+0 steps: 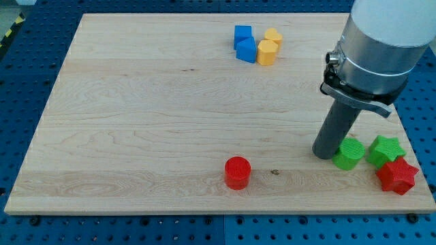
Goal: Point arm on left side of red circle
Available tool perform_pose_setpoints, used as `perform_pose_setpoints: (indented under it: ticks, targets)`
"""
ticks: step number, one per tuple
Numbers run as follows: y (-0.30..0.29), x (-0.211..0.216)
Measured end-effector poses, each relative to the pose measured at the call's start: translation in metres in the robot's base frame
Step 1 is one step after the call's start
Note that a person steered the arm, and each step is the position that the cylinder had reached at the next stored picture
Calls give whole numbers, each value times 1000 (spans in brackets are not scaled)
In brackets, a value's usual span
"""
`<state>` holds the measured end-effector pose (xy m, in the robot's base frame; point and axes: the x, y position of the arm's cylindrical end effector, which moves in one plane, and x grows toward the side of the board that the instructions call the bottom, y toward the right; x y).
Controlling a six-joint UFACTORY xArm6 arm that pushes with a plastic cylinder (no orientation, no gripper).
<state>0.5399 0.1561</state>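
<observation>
The red circle block [238,172] lies near the view's bottom, a little right of centre, on the wooden board [136,122]. My tip [323,154] rests on the board well to the right of the red circle. It touches or nearly touches the left side of a green round block [349,154].
A green star block [385,150] and a red star block [397,175] lie at the view's lower right, close together. Two blue blocks [244,43] and two yellow blocks [269,47] cluster near the view's top, right of centre.
</observation>
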Motion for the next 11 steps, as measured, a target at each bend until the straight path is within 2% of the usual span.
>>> perform_pose_setpoints:
  ticks: [2,8,10,11]
  targets:
    - [7,0]
    - [-119,-1]
    - [-181,-1]
    - [-188,13]
